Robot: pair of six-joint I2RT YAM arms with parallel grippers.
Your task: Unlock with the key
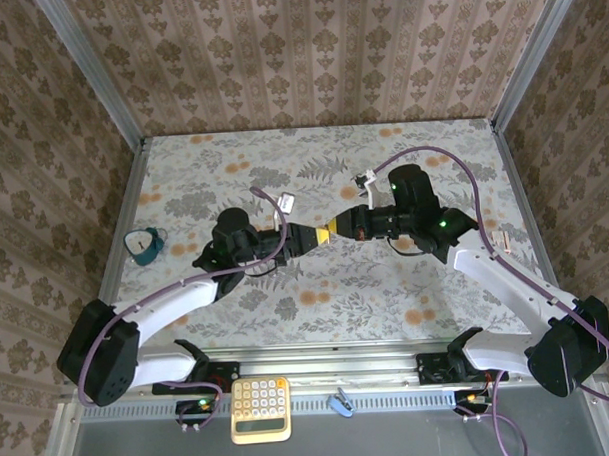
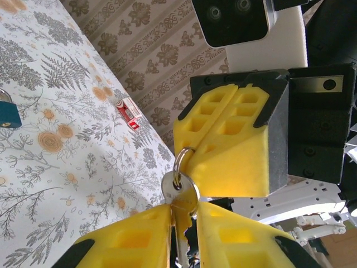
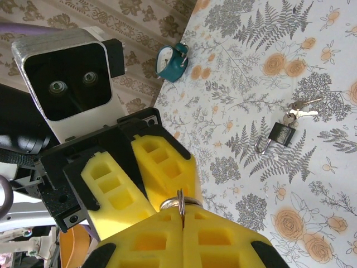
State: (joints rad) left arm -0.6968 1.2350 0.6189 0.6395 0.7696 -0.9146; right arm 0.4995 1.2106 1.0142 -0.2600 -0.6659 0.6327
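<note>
Key handover. Right gripper (image 3: 183, 223) clamps key ring (image 2: 181, 162); left gripper (image 2: 184, 229) brackets key (image 2: 183, 195), grip unconfirmed. Likely next target: teal padlock (image 1: 145, 244) at 9 o'clock

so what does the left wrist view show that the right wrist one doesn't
Left wrist: the key hanging from its ring, blade inside the left gripper, and a red-and-white tag and the teal padlock on the table. Right wrist: a black padlock with keys. Both: the ring pinched by the shut right gripper.
</note>
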